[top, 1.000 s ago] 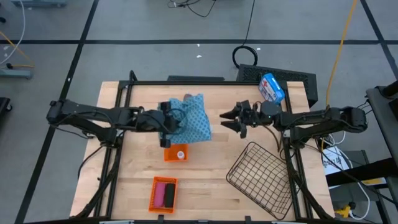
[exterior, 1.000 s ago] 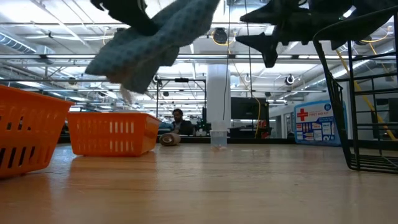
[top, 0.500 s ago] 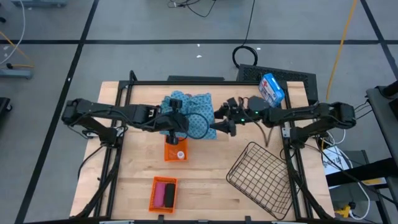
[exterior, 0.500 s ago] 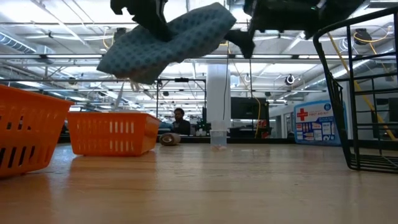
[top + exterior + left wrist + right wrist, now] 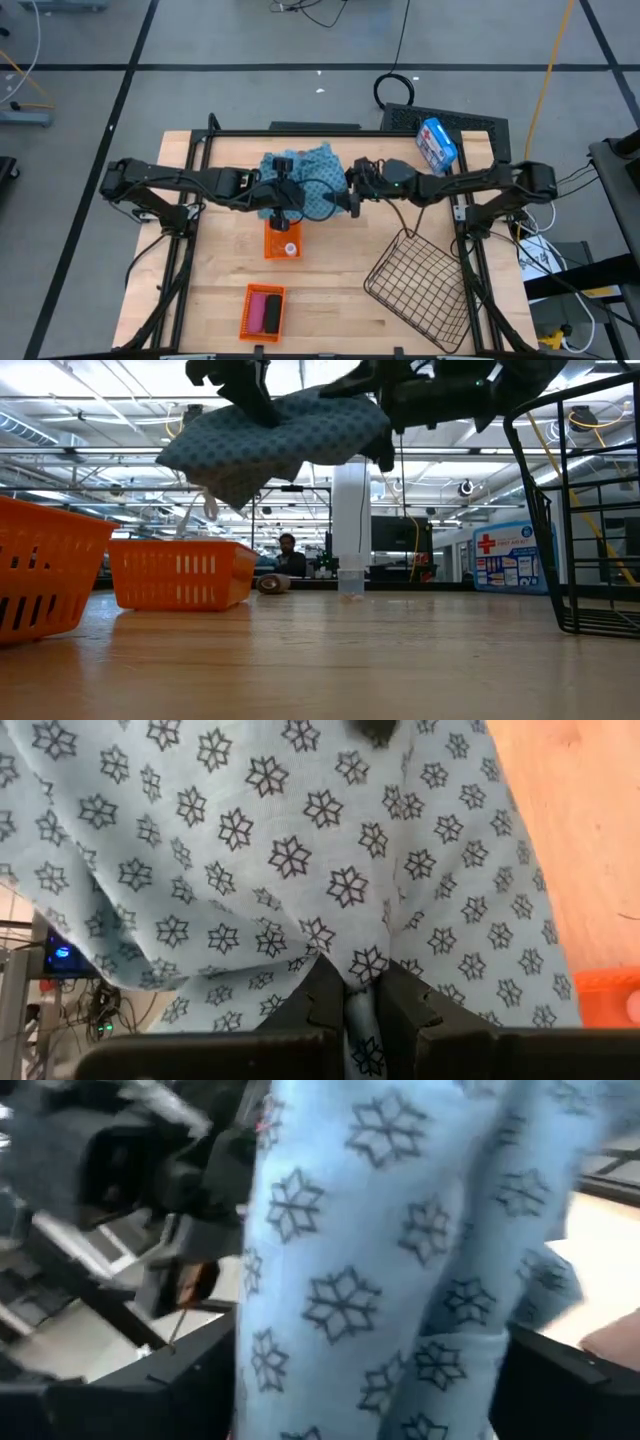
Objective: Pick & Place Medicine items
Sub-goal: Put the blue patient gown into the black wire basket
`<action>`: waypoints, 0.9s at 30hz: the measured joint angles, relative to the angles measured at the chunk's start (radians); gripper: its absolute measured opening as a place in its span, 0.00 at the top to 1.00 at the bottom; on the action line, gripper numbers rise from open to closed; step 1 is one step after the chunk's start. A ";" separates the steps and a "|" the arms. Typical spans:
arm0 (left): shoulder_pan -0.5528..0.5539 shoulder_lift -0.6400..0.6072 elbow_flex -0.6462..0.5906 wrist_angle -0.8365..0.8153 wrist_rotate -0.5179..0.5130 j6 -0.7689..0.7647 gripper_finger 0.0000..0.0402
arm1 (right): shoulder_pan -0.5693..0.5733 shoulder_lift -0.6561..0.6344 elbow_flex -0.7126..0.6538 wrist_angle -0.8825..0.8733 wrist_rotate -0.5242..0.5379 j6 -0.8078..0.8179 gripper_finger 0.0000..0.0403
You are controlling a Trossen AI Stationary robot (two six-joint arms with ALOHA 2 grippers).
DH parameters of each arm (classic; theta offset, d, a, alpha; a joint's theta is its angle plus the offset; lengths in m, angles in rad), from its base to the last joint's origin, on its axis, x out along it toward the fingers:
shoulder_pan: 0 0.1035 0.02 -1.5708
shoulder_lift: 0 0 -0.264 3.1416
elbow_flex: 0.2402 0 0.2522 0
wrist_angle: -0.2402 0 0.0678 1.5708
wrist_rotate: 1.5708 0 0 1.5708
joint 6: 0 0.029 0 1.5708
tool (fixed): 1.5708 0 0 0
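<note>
- Two grippers meet at a blue patterned cloth [image 5: 305,180] above the surface [image 5: 340,290].
- Left gripper [image 5: 362,1005]: fingers clamped on the cloth.
- Right gripper [image 5: 347,194]: fingers spread wide around the cloth's right edge.

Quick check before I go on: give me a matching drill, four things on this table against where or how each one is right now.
1. blue patterned cloth
2. wire basket
3. first-aid box
4. right gripper

a. standing upright, near the right front
b. open, at the cloth's edge
c. at the far right corner
d. pinched in the left gripper, off the table

Pairs: 1-d, 2-a, 3-c, 4-b
</note>
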 joint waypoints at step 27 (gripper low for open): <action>-0.041 -0.058 0.022 -0.007 0.003 -0.173 0.73 | 0.001 -0.061 0.000 0.034 -0.145 -0.116 0.95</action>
